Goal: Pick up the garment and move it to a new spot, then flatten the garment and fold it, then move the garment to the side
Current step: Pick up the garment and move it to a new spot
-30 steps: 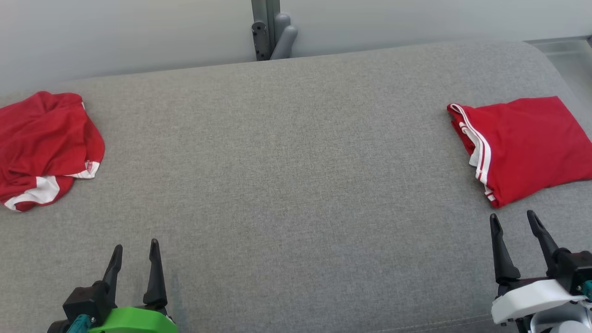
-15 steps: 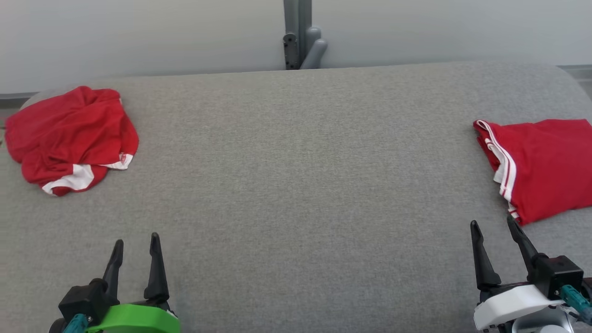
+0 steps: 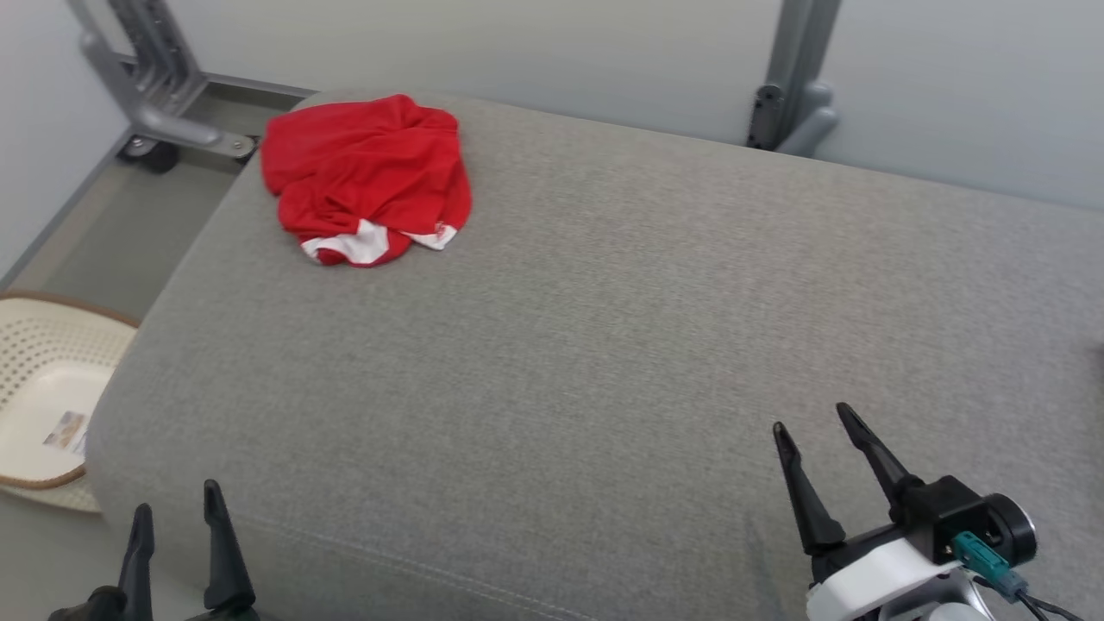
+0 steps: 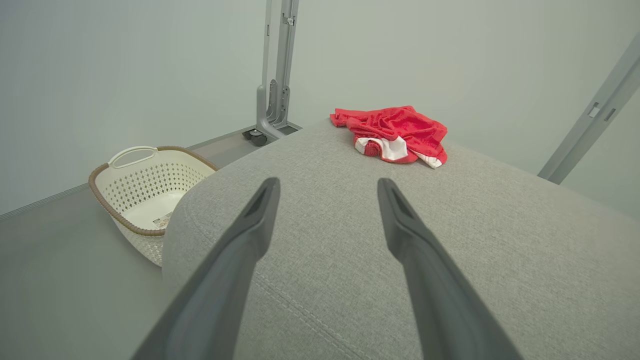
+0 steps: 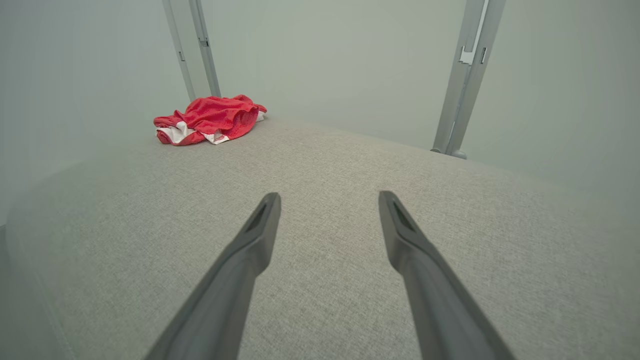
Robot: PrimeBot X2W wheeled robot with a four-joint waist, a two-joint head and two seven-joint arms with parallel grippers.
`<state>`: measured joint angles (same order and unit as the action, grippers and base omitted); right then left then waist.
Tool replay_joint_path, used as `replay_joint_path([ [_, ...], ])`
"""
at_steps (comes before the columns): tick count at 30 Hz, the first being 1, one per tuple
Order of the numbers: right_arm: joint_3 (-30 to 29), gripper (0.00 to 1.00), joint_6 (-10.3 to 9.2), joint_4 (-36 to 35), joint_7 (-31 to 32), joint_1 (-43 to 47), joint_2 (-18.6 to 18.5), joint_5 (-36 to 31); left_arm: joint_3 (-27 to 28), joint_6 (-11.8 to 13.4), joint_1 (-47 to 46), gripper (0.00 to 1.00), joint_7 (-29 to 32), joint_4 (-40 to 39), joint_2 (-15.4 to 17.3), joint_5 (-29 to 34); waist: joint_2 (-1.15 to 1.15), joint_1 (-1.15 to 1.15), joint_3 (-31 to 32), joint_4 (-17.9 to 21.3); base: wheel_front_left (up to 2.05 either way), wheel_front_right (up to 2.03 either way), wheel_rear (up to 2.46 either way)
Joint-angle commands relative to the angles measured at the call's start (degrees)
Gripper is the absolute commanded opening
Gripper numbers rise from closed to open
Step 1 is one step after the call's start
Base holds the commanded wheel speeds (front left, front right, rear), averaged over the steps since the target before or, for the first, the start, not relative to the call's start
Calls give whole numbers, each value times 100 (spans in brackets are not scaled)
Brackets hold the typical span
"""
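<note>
- Crumpled red garment (image 3: 366, 177) (white trim) lay near the far-left rounded edge of the grey woven cushion (image 3: 561, 345).
- Bare fabric stretched between.
- Left gripper (image 3: 177, 498) and right gripper (image 3: 811, 417) gaped wide, holding nothing.

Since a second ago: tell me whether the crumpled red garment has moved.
No. The crumpled red garment lies at the far-left corner of the grey cushion, as before; the head view itself swung left.

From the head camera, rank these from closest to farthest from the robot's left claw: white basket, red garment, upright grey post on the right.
1. White basket, on the floor just left of the left gripper.
2. Red garment, at the far left corner of the cushion.
3. Grey post, behind the cushion, far right.
</note>
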<state>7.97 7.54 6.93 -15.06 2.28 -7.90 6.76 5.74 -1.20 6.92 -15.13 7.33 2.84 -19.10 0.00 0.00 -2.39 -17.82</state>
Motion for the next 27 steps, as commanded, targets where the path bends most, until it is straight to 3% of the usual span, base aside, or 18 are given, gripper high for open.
replay_joint_path([
  [1, 153, 100, -9, 13, -14, -129, -39, 67, 81, 40, 149, 100, 0, -108, 13, -79, 0, 0, 139, -1110, 0, 0, 0],
  [5, 464, 100, -9, 94, -14, -321, -158, 160, 91, 40, 167, 100, 0, -276, 11, -181, 0, 0, 48, -1152, 0, 0, 0],
  [10, 496, 100, -10, 24, -14, -427, -333, 188, -302, -188, -387, 100, -1, -195, 10, -185, 0, 0, -267, -1151, 0, 0, 0],
  [15, 716, 100, -9, -368, -14, -1090, -955, 108, -614, -401, -1765, 100, 0, 314, 9, -1145, 0, 0, -1654, -602, 0, 0, 0],
  [22, 616, 100, -10, -826, -14, -1866, -1729, 134, -1082, -582, -3651, 100, 1, 1370, 3, -1538, 0, 0, -3179, -238, 0, 0, 0],
  [27, 470, 100, -9, -1109, -14, -2195, -2083, 165, -1366, -626, -5148, 100, 143, 2469, 99, -1772, 0, 0, -3893, -96, 0, 0, 0],
])
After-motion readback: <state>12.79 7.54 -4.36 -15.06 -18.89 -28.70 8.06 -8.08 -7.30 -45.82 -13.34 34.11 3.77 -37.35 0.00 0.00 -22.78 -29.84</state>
